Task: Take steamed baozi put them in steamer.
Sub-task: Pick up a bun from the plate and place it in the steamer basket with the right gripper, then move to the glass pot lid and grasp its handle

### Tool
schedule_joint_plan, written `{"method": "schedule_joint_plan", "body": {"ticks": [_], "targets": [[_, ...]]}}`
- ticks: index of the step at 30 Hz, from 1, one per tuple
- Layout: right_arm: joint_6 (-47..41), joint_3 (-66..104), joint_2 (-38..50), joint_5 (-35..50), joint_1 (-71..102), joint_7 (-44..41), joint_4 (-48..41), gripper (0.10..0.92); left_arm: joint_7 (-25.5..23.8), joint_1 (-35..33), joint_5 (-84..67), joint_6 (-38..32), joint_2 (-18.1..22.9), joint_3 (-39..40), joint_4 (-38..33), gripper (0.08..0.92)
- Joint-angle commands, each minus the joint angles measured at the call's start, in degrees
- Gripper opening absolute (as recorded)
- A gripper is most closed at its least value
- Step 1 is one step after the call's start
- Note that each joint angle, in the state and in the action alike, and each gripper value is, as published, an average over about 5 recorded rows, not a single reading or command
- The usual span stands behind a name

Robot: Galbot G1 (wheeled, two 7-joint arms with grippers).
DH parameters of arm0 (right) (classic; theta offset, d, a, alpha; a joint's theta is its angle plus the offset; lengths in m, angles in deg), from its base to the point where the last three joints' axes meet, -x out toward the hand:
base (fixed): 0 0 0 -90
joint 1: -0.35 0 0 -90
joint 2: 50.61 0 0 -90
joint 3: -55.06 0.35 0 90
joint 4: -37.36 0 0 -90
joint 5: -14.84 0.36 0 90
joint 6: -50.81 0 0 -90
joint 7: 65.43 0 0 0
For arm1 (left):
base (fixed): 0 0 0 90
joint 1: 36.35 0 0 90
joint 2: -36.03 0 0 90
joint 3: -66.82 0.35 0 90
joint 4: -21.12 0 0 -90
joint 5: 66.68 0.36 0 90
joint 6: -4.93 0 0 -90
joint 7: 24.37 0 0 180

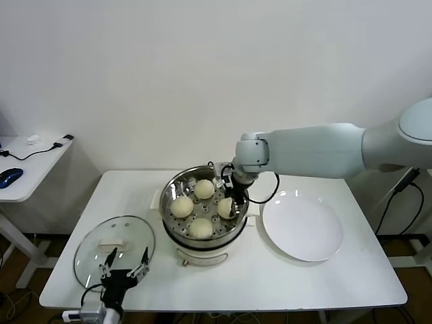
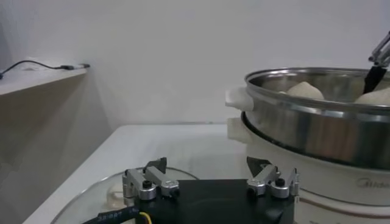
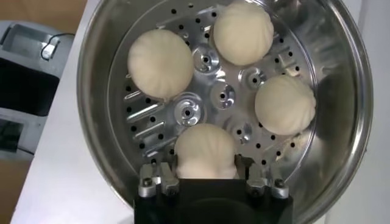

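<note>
The steel steamer [image 1: 166, 206] sits on its cream pot base in the middle of the table. Three baozi [image 1: 204, 188], [image 1: 181, 206], [image 1: 200, 229] lie free on its perforated floor. My right gripper [image 1: 231, 206] reaches down inside the steamer at its right side. In the right wrist view it [image 3: 206, 167] is opening around the fourth baozi [image 3: 205, 152], which rests on the steamer floor [image 3: 186, 112]. My left gripper [image 1: 125, 260] is open and empty, low over the glass lid. It shows in the left wrist view [image 2: 207, 163], with the steamer [image 2: 304, 128] ahead of it.
A round glass lid [image 1: 94, 246] with a cream handle lies on the table at front left. A flat white plate [image 1: 302, 226] lies right of the steamer. A side desk with a mouse [image 1: 10, 177] stands at far left.
</note>
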Motion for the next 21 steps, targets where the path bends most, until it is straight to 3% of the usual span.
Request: {"method": "schedule_joint_plan", "body": {"ticks": [1, 7, 11, 21], "targets": [[3.0, 2.5, 0.9, -0.5, 1.1, -0.9, -0.7, 0.733, 0.0, -0.3, -0.1, 0.0, -0.1, -0.2, -0.3, 0.823], [5.6, 6.0, 8.5, 5.5, -2.9, -1.8, 1.8, 0.819, 0.1, -0.7, -0.4, 0.1, -0.3, -0.8, -0.9, 0.823], [4.8, 14.7, 16.3, 6.8, -0.8, 7.9, 2.4, 0.822, 0.4, -0.6, -1.0, 0.1, -0.4, -0.9, -1.1, 0.823], [7.1, 41.8, 33.7, -1.3, 17.7, 29.7, 2.2, 0.823, 1.8, 0.8, -1.8, 0.3, -1.4, -0.8, 0.3, 0.823]]}}
